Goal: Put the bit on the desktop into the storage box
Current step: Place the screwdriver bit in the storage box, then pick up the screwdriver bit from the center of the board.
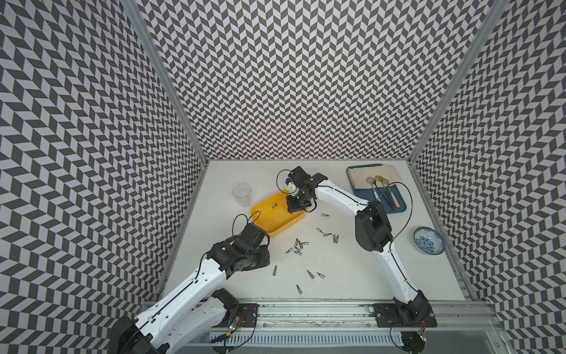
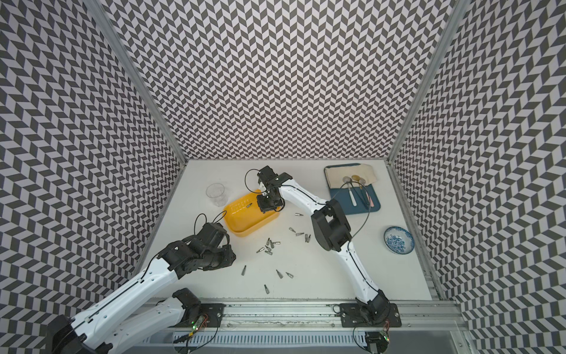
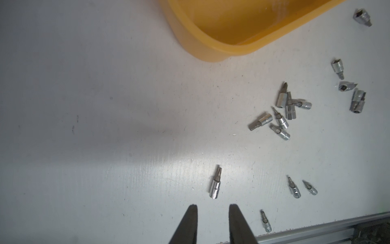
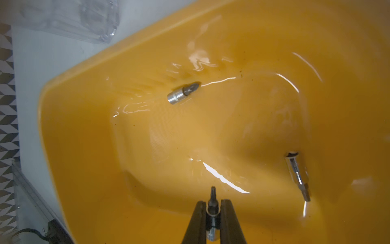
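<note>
Over glossy yellow storage box (image 4: 84, 147), right end effector (image 4: 213, 202) tight on chrome bit (image 4: 212, 196) (left one (image 3: 213, 206) ajar)

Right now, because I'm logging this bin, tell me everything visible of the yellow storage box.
The yellow storage box is a shallow, glossy plastic tub with rounded corners, open-topped, flat on the white desktop beside a clear cup. Two socket bits lie loose on its floor. The right gripper, shut on a third bit, hangs over its inside.
</note>
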